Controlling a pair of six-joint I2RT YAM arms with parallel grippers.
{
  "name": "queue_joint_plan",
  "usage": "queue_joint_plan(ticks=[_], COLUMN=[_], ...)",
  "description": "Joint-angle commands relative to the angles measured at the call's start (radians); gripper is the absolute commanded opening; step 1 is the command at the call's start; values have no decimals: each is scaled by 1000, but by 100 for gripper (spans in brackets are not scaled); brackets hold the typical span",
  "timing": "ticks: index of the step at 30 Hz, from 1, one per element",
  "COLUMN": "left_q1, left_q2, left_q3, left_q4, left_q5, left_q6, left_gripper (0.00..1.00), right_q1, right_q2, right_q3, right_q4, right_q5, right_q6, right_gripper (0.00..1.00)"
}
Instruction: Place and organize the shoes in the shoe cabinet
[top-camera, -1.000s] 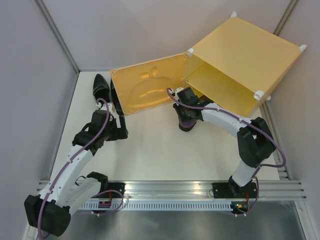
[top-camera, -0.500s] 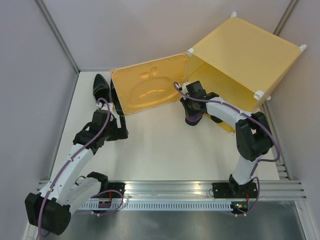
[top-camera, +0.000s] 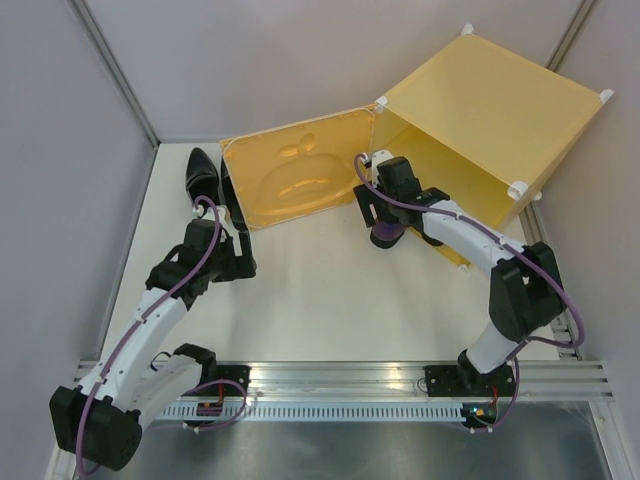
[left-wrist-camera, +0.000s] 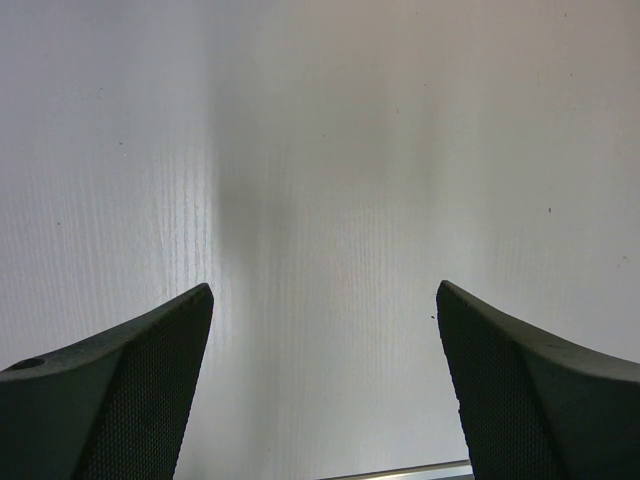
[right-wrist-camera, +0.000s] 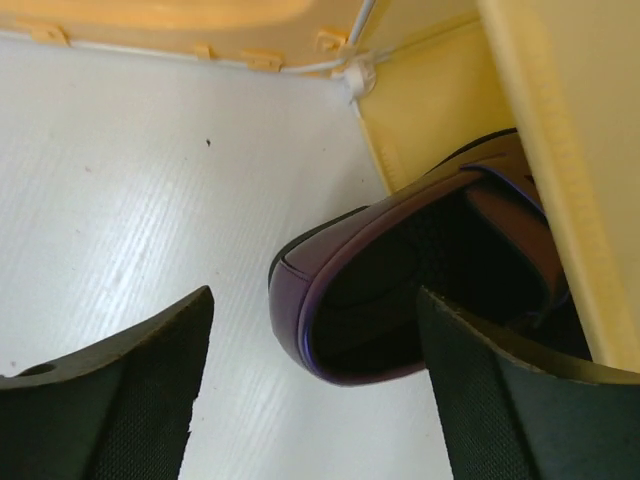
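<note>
I judge the step in hand to be the seating of one dark purple glossy pointed-toe dress shoe (right-wrist-camera: 400, 270) into the large yellow plastic shoe cabinet (top-camera: 490, 100). Its apple-embossed hinged door (top-camera: 300, 180) stands swung wide. In the right wrist view the shoe lies on the white surface (top-camera: 320, 300) at the cabinet mouth, close to the hinge-side corner. Its heel end and dark inside project outward and its front part is hidden under a yellow panel, so I cannot tell how far in it reaches. The right gripper (right-wrist-camera: 312, 291) is released, with the jaws wide apart, and it hangs just above and behind the heel. I see no contact between either finger and the shoe. The next move, in my judgement, calls for a push or a re-grasp at the heel to send the shoe fully inside, square to the wall and clear of the door's swing. The left gripper (left-wrist-camera: 325, 290) is also spread and holds nothing, and it hovers over bare surface near the door's free edge. Two black glossy pointed-toe shoes lie side by side just beyond the left gripper, behind the door at the far left. I cannot locate the other shoes in these views.
</note>
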Motion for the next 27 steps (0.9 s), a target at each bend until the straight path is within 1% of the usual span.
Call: queue_joint_plan(ticks=[1, 2, 5, 6, 7, 8, 10, 12, 15, 18, 23, 27], left_q1=[5, 5, 5, 5, 7, 6, 7, 7, 5, 7, 7, 7], left_q2=[-22, -25, -34, -36, -37, -40, -42, -40, -43, -46, -49, -49], left_q3=[5, 5, 3, 3, 3, 3, 2, 2, 2, 0, 0, 0], left_q4=[21, 21, 21, 21, 22, 22, 21, 22, 21, 21, 22, 21], left_q5=[-19, -20, -23, -23, -23, -23, -22, -19, -17, -17, -19, -17], left_q6=[-16, -17, -17, -17, -19, -17, -17, -17, -16, -16, -16, -16], left_gripper=[94, 94, 94, 94, 94, 94, 94, 94, 94, 94, 94, 94], right_q1=[46, 76, 143, 158, 187, 202, 228, 248, 282, 295, 298, 298], right_q2=[-132, -164, -207, -230, -241, -250, -263, -249, -195, -137, -41, 29], right_q3=[-57, -74, -149, -190, -210, -229, -284, -322, -335, -356, -376, -356], right_q4=[95, 118, 166, 174, 178, 191, 201, 215, 204, 252, 318, 341], right_q5=[125, 194, 317, 410, 444, 473, 521, 587, 631, 641, 702, 768], right_q6=[83, 100, 197, 235, 270, 354, 436, 534, 634, 692, 777, 821], right_gripper=[88, 93, 96, 97, 98, 98, 98, 98, 98, 98, 97, 94])
